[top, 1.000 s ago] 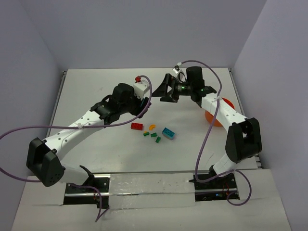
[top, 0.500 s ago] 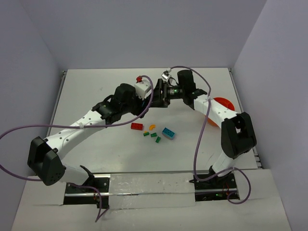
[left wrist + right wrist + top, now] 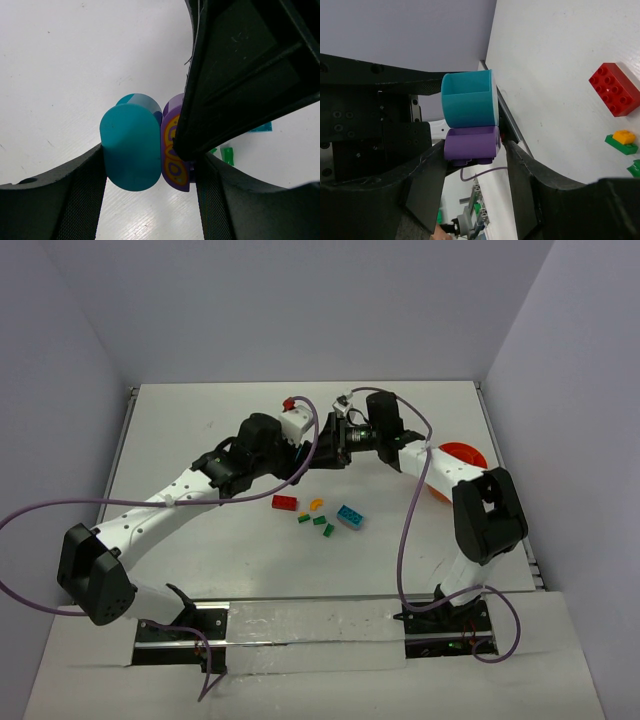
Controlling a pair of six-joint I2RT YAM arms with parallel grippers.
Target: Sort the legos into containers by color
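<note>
While red, green, orange and teal bricks (image 3: 320, 521) lie unsorted mid-table (image 3: 200, 420), bowl (image 3: 468, 453) at 3 o'clock, left gripper (image 3: 150, 165) clamps a teal-and-purple pair (image 3: 131, 147); right gripper (image 3: 475, 152) straddles its purple half (image 3: 470, 141), grip unclear

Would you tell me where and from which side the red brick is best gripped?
I would take the red brick across its two long smooth sides, coming straight down from above: it lies flat, studs up, long sides free, and the orange piece sits off one short end.
</note>
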